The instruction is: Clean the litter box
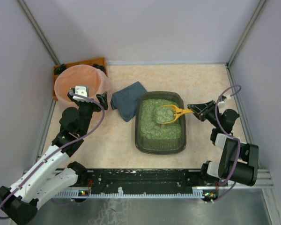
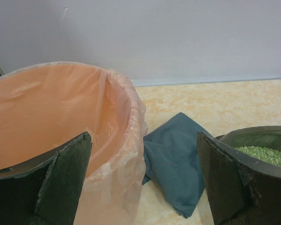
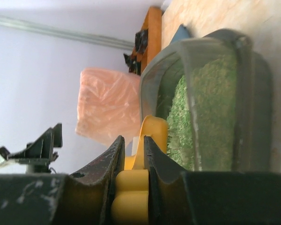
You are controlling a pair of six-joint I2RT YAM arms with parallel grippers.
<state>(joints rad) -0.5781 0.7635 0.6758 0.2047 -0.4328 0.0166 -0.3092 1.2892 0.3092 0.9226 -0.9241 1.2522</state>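
While the right pincer clamps the handle of the yellow scoop, blade buried in granules to sift, the litter box sits central on the table; the left pincer gapes empty beside the pink bucket, presumably awaiting waste.

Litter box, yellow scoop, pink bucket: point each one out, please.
litter box [image 1: 160, 149], top external view, near wall.
yellow scoop [image 1: 179, 111], top external view, neck between head and handle.
pink bucket [image 1: 77, 75], top external view, lined inner wall.
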